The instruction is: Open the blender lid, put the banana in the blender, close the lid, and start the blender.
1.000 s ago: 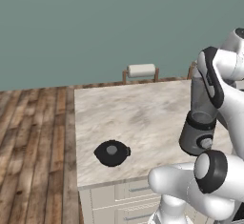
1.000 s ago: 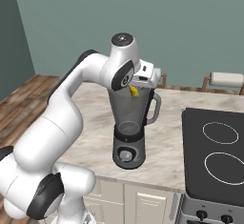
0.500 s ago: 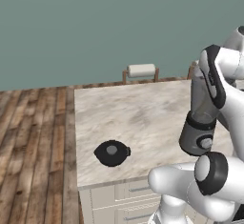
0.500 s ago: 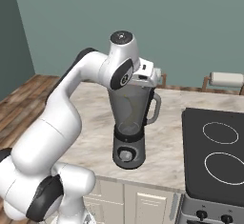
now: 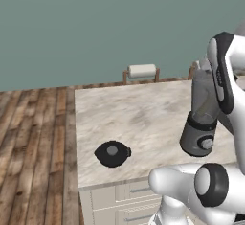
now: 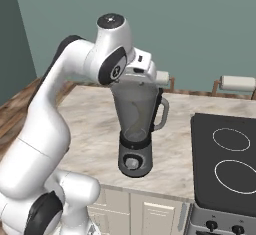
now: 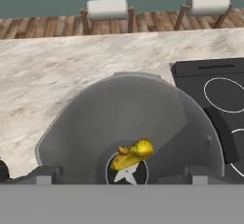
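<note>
Down in the blender (image 7: 128,123) jar, yellow banana (image 7: 132,153) lies on the blades; left base view has blender lid (image 5: 112,153) on counter (image 5: 143,118). Finger spread: cannot tell.

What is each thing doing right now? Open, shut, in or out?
blender: upright on the counter, mouth open, no lid on.
banana: inside the jar, at the bottom.
blender lid: off, flat on the counter, away from the blender.
gripper: open, above the jar.

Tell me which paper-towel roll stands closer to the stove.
The right-hand roll in the hand view: it sits at the counter's back edge behind the stove. The other roll stands further left, behind bare marble.
</note>
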### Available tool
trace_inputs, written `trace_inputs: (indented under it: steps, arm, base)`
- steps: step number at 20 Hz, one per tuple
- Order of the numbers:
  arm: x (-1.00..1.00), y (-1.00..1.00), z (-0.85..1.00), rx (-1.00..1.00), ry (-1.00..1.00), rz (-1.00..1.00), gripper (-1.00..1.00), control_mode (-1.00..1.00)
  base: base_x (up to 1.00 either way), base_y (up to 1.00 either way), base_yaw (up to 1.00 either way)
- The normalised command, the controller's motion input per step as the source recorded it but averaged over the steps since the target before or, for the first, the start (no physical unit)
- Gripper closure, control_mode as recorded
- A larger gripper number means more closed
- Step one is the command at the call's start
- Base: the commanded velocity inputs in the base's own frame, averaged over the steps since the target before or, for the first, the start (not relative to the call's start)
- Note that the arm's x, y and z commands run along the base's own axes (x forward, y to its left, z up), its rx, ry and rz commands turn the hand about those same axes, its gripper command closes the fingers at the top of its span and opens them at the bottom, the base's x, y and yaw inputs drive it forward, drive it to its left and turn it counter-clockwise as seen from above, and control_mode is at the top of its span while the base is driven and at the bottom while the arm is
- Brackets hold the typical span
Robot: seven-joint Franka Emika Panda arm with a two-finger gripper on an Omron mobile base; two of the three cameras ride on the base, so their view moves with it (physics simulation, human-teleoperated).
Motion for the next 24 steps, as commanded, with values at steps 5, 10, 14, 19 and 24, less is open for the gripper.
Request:
trace_inputs:
  steps: [5,10,14,19,24]
  arm:
    - [-0.6,0.95,-0.01,-0.02,0.01,0.0,-1.0,-1.0]
    - [-0.45,1.0,-0.18,-0.06,0.09,0.0,-1.0,-1.0]
    - [-0.35,1.0,-0.36,-0.07,0.13,0.01,-1.0,-1.0]
    - [-0.23,1.0,-0.45,-0.05,0.18,0.03,-1.0,-1.0]
    - [-0.02,0.98,-0.52,-0.06,0.23,0.05,-1.0,-1.0]
  base:
    - [0.0,0.0,0.0]
    - [0.0,0.0,0.0]
    - [0.0,0.0,0.0]
    - [0.0,0.0,0.0]
    - [0.0,0.0,0.0]
